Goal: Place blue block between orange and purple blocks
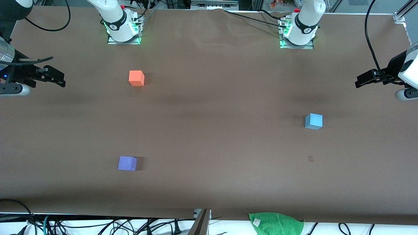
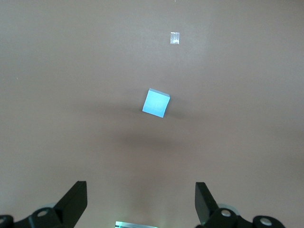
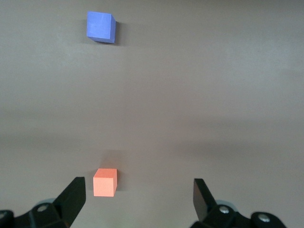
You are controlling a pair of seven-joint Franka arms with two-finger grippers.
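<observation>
No text, number or brand can be read anywhere in these views. A round dark mark sits on each robot base (image 1: 122, 24) at the top of the front view, too small to make out. The green cloth (image 1: 276, 223) at the bottom edge carries a small white tag whose print cannot be read.

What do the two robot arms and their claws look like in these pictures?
Both arms have glossy white shells with black joint rings and stand on metal base plates lit green. Black cables run along the table by the bases. The left claw and the right claw are matte black, each with two flat, wedge-shaped fingers. The right arm's wrist shows a silver cylinder and a small blue light.
</observation>
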